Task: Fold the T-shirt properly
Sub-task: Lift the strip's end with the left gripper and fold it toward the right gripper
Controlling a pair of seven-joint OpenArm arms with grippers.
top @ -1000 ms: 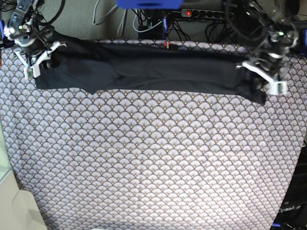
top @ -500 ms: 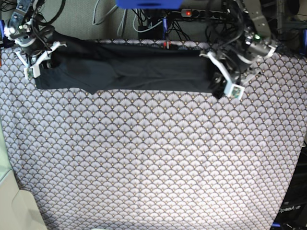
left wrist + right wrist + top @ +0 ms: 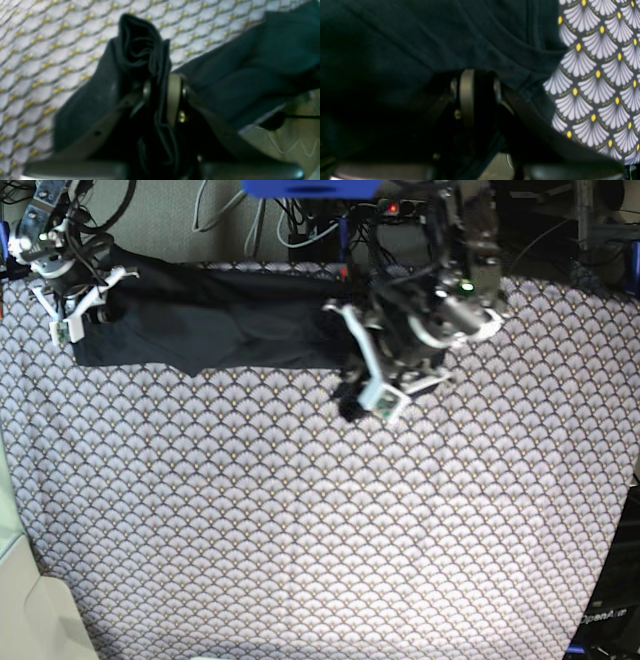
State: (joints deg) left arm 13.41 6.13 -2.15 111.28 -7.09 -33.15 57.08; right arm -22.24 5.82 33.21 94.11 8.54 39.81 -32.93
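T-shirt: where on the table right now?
The T-shirt lies along the far edge of the patterned tablecloth in the base view, one end pinched by the right gripper, the other by the left gripper.

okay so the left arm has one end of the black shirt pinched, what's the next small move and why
Probably carry the left tool further toward the right tool, then lower it. The left tool holds a bunched end of the plain black cotton T-shirt above the scallop-patterned tablecloth, roughly mid-length of the shirt, while the right tool pins the other end. The fold looks only half made.
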